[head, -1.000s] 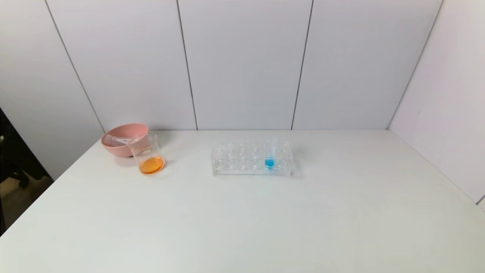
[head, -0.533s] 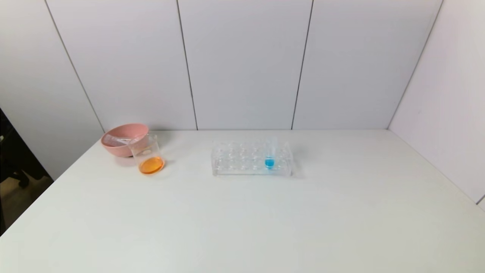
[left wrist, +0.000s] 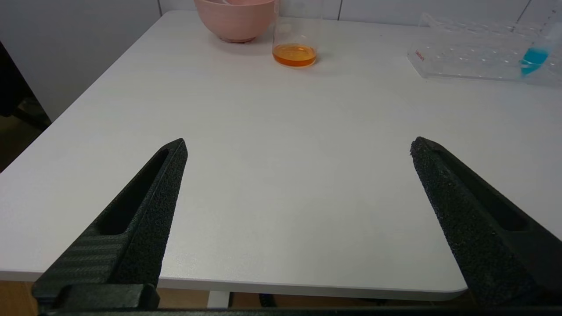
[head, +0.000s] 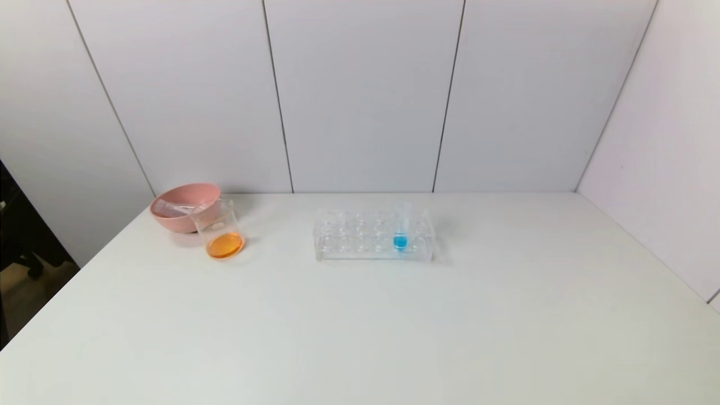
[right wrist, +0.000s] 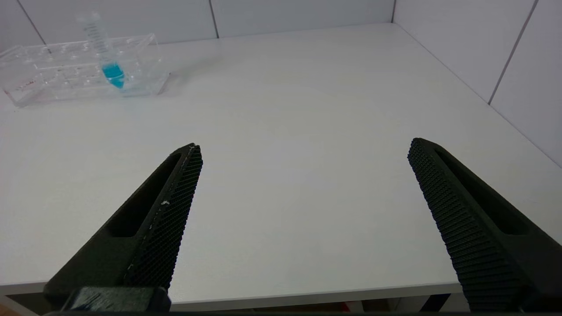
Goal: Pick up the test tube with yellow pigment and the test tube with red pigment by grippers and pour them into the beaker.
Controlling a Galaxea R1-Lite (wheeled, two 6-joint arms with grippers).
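Note:
The clear beaker (head: pixel 219 228) stands at the table's back left and holds orange liquid; it also shows in the left wrist view (left wrist: pixel 295 41). No tube with yellow or red liquid is in view. A clear empty tube (head: pixel 169 208) lies in the pink bowl (head: pixel 183 216). My left gripper (left wrist: pixel 298 147) is open and empty, held over the table's near left edge. My right gripper (right wrist: pixel 303 147) is open and empty over the near right edge. Neither gripper shows in the head view.
A clear many-holed rack (head: pixel 360 239) stands at the back middle with one blue-liquid tube (head: pixel 400 228) upright in it; the rack also shows in the right wrist view (right wrist: pixel 66 70). White walls close the back and the right side.

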